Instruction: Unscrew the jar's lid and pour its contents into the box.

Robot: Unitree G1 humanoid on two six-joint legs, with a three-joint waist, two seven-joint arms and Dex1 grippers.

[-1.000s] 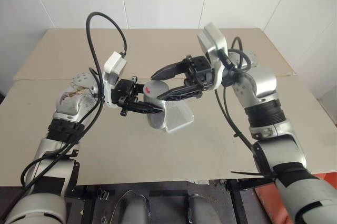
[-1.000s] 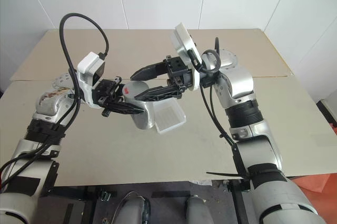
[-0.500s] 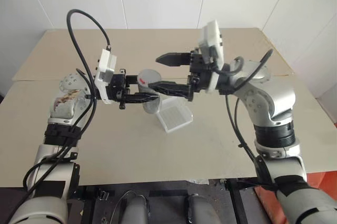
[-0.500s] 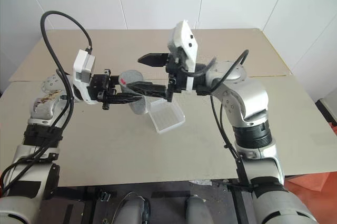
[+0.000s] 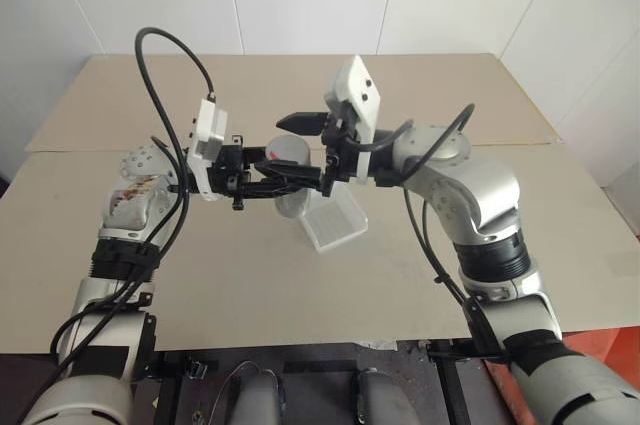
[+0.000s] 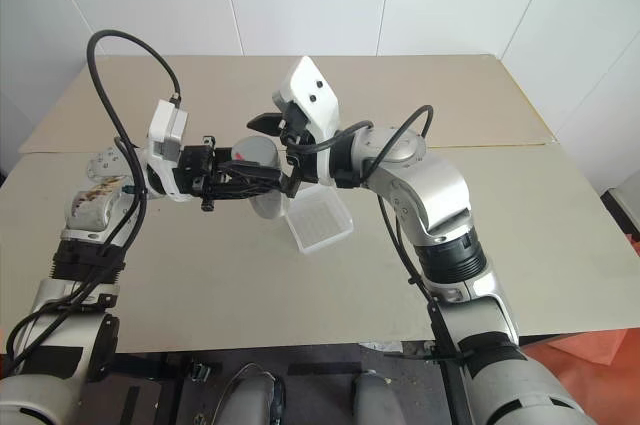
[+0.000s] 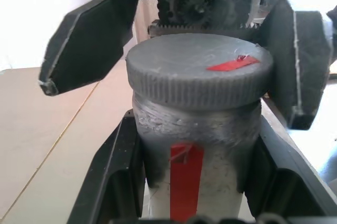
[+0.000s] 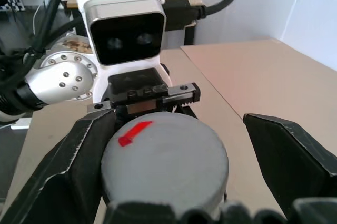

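The jar (image 7: 216, 129) hangs above the table, my left gripper (image 7: 192, 179) shut on its body just under the cap. A red strip runs down its side. The lid (image 8: 166, 161), grey and ribbed with a small red mark, sits on the jar (image 5: 290, 203). My right gripper (image 5: 297, 148) is open and faces the left one. Its fingers (image 7: 87, 45) stand on either side of the lid, apart from it. The box (image 5: 335, 220), a shallow translucent white tray, lies on the table right below the jar. I cannot make out the contents.
The table (image 5: 400, 275) is two beige boards meeting at a seam, with a white wall behind. Black cables loop up from both wrists near the jar.
The right arm has swung its elbow slightly inward and turned its wrist, carrying the open gripper leftward until it straddles the lid. The left gripper still holds the jar in nearly the same place.
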